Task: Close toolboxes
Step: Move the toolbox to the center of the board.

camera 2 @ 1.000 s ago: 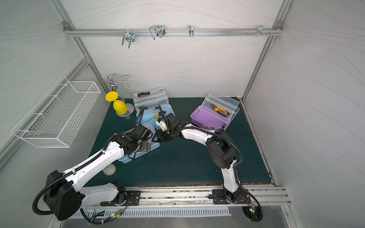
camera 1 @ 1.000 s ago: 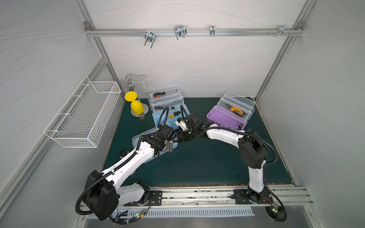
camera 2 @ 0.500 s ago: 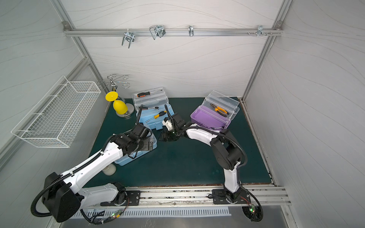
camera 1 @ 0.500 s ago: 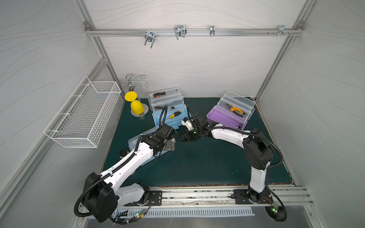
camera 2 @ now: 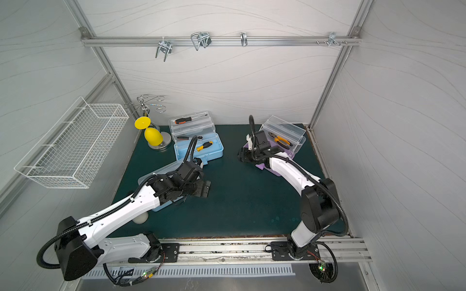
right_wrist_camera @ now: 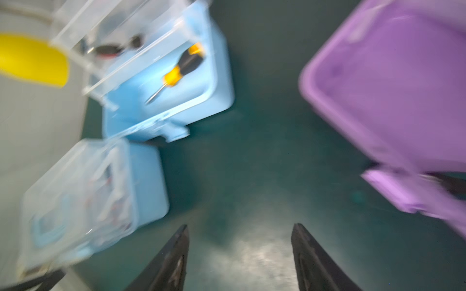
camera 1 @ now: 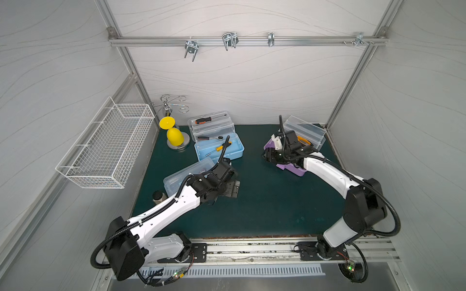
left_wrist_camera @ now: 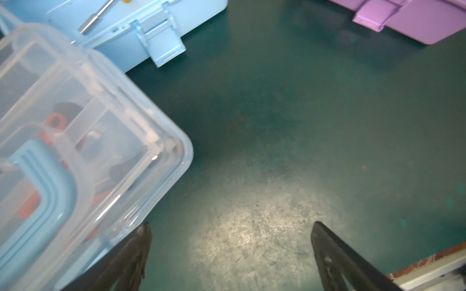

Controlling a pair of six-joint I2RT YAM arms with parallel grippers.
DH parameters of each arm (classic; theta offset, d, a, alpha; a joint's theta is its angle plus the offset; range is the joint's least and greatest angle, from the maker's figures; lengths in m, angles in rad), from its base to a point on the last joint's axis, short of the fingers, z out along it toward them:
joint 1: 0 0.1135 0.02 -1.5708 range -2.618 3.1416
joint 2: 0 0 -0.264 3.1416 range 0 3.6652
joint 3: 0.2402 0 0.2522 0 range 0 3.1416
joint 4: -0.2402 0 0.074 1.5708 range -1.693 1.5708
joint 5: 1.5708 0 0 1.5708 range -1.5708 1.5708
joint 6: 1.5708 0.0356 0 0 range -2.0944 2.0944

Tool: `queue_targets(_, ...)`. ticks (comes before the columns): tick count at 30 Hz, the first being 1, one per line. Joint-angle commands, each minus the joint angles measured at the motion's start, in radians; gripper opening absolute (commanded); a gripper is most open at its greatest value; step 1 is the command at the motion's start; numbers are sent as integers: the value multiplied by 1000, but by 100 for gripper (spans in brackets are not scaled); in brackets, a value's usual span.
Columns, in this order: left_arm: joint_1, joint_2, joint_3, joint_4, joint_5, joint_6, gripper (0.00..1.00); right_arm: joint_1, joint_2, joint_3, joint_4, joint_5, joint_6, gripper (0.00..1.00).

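Three toolboxes show in both top views. A light-blue one (camera 1: 181,176) lies with its clear lid down beside my left gripper (camera 1: 233,187), which is open over bare mat; in the left wrist view one fingertip (left_wrist_camera: 145,229) sits at this box's corner (left_wrist_camera: 75,151). Behind it a second light-blue toolbox (camera 1: 227,151) stands open, lid (camera 1: 211,124) tipped back, with screwdrivers inside. At the back right, the purple toolbox (camera 1: 293,170) is open, with pliers in its clear tray. My right gripper (camera 1: 268,156) hovers open at the purple box's left end, holding nothing (right_wrist_camera: 239,226).
A white wire basket (camera 1: 108,146) hangs on the left wall. A yellow goblet-shaped piece (camera 1: 174,134) stands on a round metal base at the back left. A small jar (camera 1: 158,196) sits by the left arm. Hooks (camera 1: 229,41) hang from the back rail.
My right gripper left the middle of the mat and swung right to the purple toolbox, jaws widening slightly. My left gripper slid off the near blue toolbox to the right.
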Motion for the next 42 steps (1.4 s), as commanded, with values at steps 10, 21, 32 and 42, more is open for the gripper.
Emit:
queue_targets(10,-59,89,39,109,25,-2,99,-318,-77,-107,-126,142,-26,65)
queue_targets(21,-64,92,14,120,15,-26,99,-406,-8,-146,-121,169,-27,61)
queue_targets(32,-64,101,2,113,-14,-38,99,-406,84,-169,-99,106,-25,38)
queue_targets(42,-64,125,-15,129,-14,-75,100,-314,32,-310,-69,-10,4,18)
